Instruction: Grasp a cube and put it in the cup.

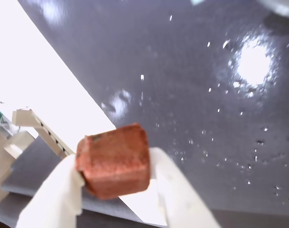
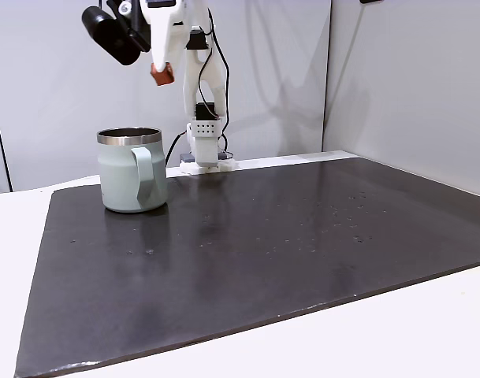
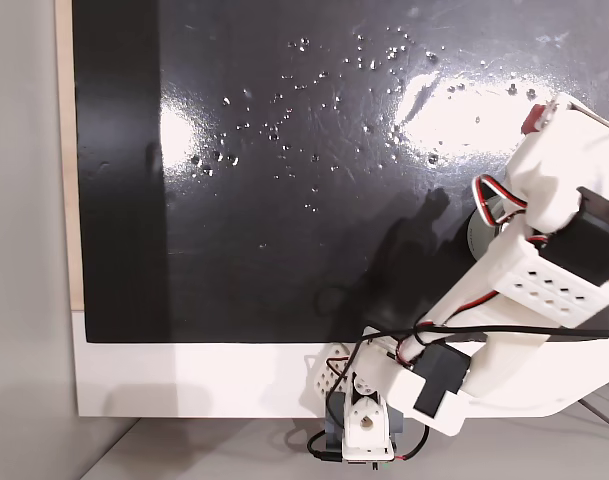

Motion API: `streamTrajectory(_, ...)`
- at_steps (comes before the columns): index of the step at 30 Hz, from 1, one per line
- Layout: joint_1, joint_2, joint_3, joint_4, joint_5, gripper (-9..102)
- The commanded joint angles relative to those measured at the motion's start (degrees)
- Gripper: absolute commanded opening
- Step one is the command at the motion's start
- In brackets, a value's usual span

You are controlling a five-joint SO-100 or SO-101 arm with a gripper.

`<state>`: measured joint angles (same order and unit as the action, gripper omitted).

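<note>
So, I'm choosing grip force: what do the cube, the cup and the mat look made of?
The cube looks like matte, slightly rough reddish-brown stuff, maybe wood or dense foam; the worn, rounded edges leave it open. The cup seems steel under a pale green satin coating, given its bare shiny rim. The mat looks like smooth dark semi-gloss sheet, judging by its glare spots.

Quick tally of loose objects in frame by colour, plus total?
Reddish-brown: 1, the cube, held between the fingers of the end effector, raised high above the dark mat in a fixed view.
Sage green: 1, the cup, upright on the mat.
Total: 2
</note>
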<state>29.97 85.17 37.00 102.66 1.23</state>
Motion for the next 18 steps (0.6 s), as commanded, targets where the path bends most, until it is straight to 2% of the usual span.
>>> streamTrajectory(1,4.1,4.0,0.3,0.4,-1.7,8)
streamTrajectory(11,13.7,8.5,12.4,0.4,-10.2,8)
streamTrajectory(18,17.1,12.4,22.1,0.6,-15.7,8)
